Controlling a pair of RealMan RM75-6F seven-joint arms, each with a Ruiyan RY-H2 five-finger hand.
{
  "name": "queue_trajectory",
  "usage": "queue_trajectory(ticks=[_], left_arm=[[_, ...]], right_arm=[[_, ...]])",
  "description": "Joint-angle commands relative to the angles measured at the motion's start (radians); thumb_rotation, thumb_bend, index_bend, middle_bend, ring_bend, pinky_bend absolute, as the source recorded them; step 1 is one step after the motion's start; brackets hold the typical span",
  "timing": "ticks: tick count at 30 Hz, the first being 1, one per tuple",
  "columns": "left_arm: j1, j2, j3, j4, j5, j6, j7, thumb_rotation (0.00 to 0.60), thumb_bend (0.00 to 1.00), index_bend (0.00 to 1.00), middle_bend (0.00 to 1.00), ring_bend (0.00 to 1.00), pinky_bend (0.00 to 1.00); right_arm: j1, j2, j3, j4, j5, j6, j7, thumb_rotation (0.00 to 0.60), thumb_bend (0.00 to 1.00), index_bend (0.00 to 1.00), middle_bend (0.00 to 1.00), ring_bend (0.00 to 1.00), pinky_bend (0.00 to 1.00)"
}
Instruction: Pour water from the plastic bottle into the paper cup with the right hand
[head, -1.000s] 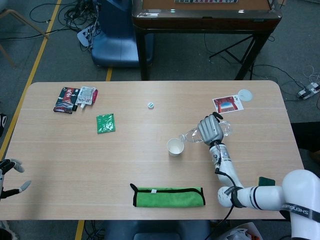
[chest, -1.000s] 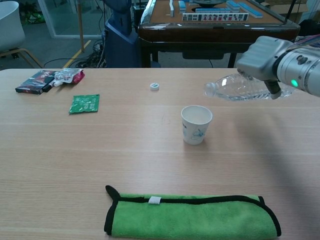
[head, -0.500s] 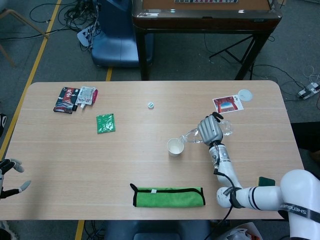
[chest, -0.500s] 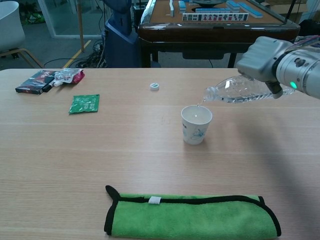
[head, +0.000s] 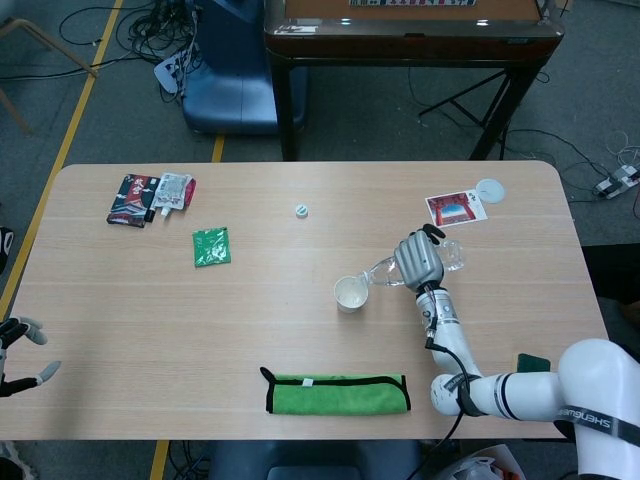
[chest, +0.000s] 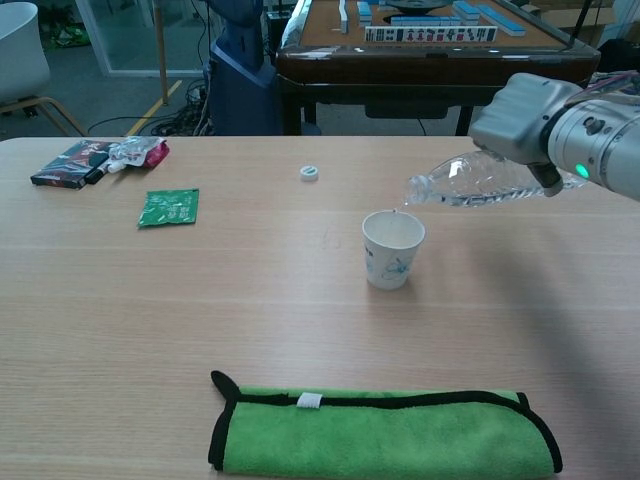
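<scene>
My right hand (head: 418, 260) (chest: 530, 118) grips a clear plastic bottle (chest: 470, 183) (head: 383, 270) tipped neck-down to the left. The bottle's mouth hangs just above the rim of the white paper cup (chest: 393, 249) (head: 351, 293), which stands upright in the middle of the table. A thin thread of water runs from the mouth into the cup. The bottle's small white cap (chest: 309, 173) (head: 301, 210) lies on the table behind the cup. My left hand (head: 18, 355) shows at the far left edge of the head view, off the table, fingers apart and holding nothing.
A folded green towel (chest: 385, 429) (head: 338, 392) lies along the front edge. A green sachet (chest: 169, 207), a dark packet (chest: 70, 162) and a red-and-white pouch (chest: 138, 151) sit at the back left. A picture card (head: 455, 209) and a white disc (head: 490, 189) lie back right.
The bottle has tipped further down, its mouth dropping toward the cup's rim, and water has started running into the cup. The left hand has stayed put.
</scene>
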Motion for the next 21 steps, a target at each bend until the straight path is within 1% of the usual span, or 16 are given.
queue_trajectory(ticks=[1,11,16,21], left_arm=[[0.0,0.0,0.0,0.0,0.0,0.0,0.0,0.6,0.11,0.53,0.39,0.36,0.56],[0.001,0.001,0.001,-0.001,0.002,0.001,0.0,0.6,0.11,0.53,0.39,0.36,0.56],[0.001,0.001,0.001,-0.002,0.003,0.002,-0.001,0.6,0.11,0.53,0.39,0.36,0.56],[0.001,0.001,0.002,-0.001,0.004,0.001,0.0,0.6,0.11,0.53,0.39,0.36,0.56]], right_arm=[[0.0,0.0,0.0,0.0,-0.001,0.0,0.001,0.6,0.12,0.55,0.59,0.46,0.45],[-0.005,-0.004,0.002,0.002,-0.003,-0.001,0.006,0.6,0.12,0.55,0.59,0.46,0.45],[-0.028,-0.008,0.022,0.009,-0.003,-0.041,0.091,0.6,0.12,0.55,0.59,0.46,0.45],[-0.045,-0.012,0.023,0.026,-0.022,-0.07,0.15,0.6,0.12,0.55,0.59,0.46,0.45]])
